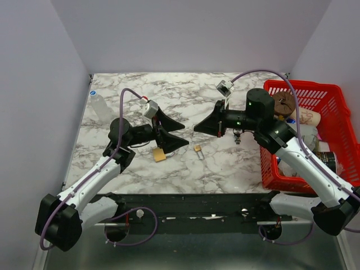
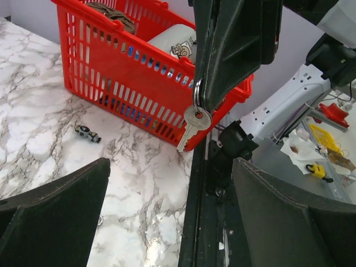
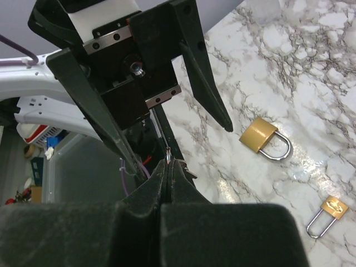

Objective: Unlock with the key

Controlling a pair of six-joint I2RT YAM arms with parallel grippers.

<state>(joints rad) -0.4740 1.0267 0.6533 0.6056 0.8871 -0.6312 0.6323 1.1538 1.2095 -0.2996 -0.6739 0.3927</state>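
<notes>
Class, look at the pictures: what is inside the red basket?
The red basket holds a brown round object and a printed paper cup; the right arm covers whatever lies beneath it.

White marble table point(image 1: 225, 169), plain pale walls point(image 1: 185, 34)

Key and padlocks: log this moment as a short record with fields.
key: hangs by its ring from the right gripper, above the table
right gripper: shut on the key ring
left gripper: open, empty, facing the right gripper
larger padlock: lying on the table, untouched
smaller padlock: lying apart from the larger one, untouched
red basket: at the table's right side
</notes>
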